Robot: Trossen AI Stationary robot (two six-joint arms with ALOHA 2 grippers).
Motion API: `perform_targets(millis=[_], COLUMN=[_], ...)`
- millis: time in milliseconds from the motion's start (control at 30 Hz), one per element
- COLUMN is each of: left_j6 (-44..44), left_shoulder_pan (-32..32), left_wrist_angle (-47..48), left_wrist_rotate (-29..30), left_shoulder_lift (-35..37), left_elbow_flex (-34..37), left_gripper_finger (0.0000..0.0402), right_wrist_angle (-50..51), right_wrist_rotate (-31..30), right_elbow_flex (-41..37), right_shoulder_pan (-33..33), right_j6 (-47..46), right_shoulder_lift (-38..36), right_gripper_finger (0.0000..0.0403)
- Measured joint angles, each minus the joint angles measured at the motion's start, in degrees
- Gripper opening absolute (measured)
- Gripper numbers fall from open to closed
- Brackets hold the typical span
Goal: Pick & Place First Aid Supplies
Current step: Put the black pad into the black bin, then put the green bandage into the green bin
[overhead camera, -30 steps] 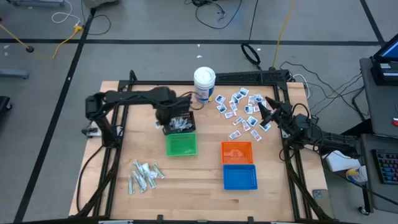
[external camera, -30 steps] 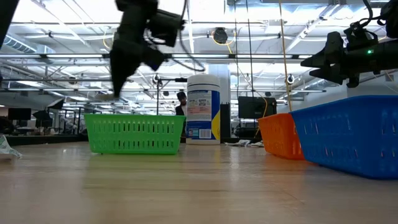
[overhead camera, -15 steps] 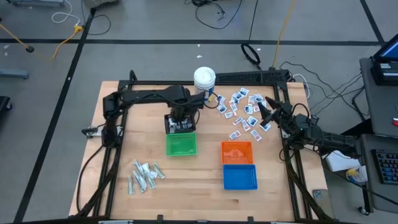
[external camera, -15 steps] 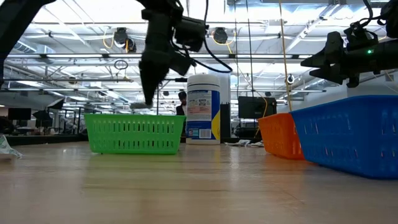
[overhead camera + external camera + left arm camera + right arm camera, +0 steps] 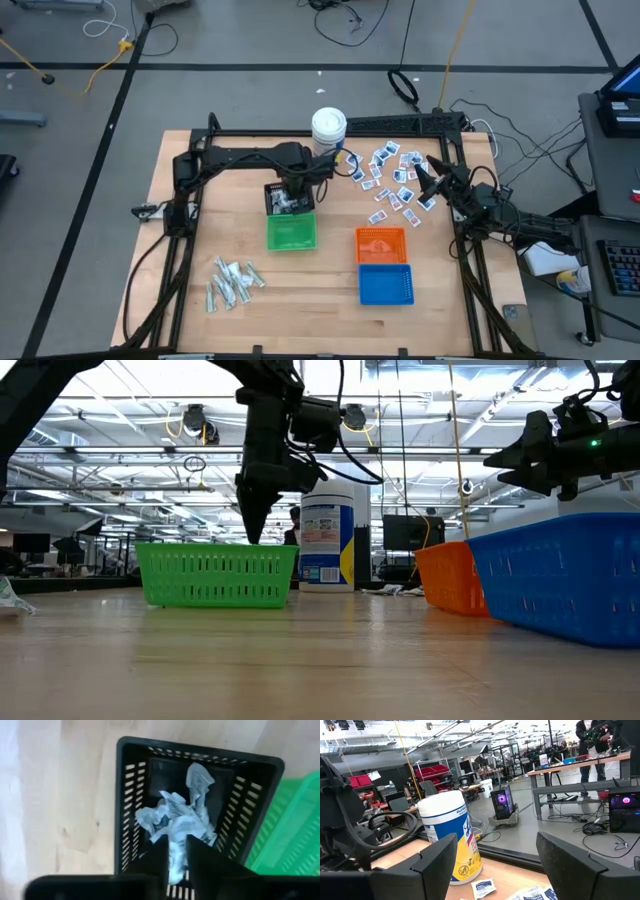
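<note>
— If asking after the left gripper (image 5: 290, 192): low over the black basket (image 5: 125, 795), just behind the green basket (image 5: 291, 233).
— Open or closed?
— Slightly open; whether opening or closing, cannot tell. Seen from the wrist, only a pale strip showing right ahead of it, above the heap. Held or loose, cannot say.
— And inside the black basket?
— Crumpled grey-white strips (image 5: 175, 817), piled in the middle.
— More strips elsewhere?
— Yes, a loose pile (image 5: 231, 280) lying flat on the table's front left, well apart from every basket.
— And the white squares (image 5: 390, 180)?
— Scattered on the wood at the right rear, blue print up, between the canister (image 5: 328, 130) and the right arm.
— Right gripper (image 5: 422, 178), then?
— Raised above the right edge of that scatter, touching none of it — jaws spread wide, nothing between them.
— Canister upright?
— Upright, at the rear centre, just beside the nearest squares.
— Other baskets?
— Orange (image 5: 381, 244) and blue (image 5: 385, 284), touching each other, right of the green one. Both empty.
— Anything beyond the table?
— From the right wrist, a person (image 5: 592, 740) far back by a bench.
</note>
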State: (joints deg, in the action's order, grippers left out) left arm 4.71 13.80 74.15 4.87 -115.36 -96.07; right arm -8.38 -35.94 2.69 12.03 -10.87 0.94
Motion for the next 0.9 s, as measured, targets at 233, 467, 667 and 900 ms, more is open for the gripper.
perform_targets(millis=[233, 467, 667, 900], left_j6=[3.3, 10.5, 13.0, 19.7], left_shoulder_pan=[0.0, 1.0, 1.9, 1.8], left_wrist_angle=[0.9, 3.1, 4.0, 4.4], left_wrist_rotate=[0.0, -2.7, -5.7, -6.3], left_shoulder_lift=[0.0, 0.0, 0.8, 3.9], left_elbow_flex=[0.0, 0.0, 0.0, 0.4], left_gripper_finger=[0.0191, 0.0252, 0.0273, 0.0275], right_wrist_angle=[0.0, 0.0, 0.0, 0.0], right_wrist_rotate=[0.0, 0.0, 0.0, 0.0], right_elbow_flex=[0.0, 0.0, 0.0, 0.0], right_shoulder_pan=[0.0, 0.0, 0.0, 0.0], right_j6=[0.0, 0.0, 0.0, 0.0], right_shoulder_lift=[0.0, 0.0, 0.0, 0.0], right_gripper_finger=[0.0267, 0.0267, 0.0267, 0.0267])
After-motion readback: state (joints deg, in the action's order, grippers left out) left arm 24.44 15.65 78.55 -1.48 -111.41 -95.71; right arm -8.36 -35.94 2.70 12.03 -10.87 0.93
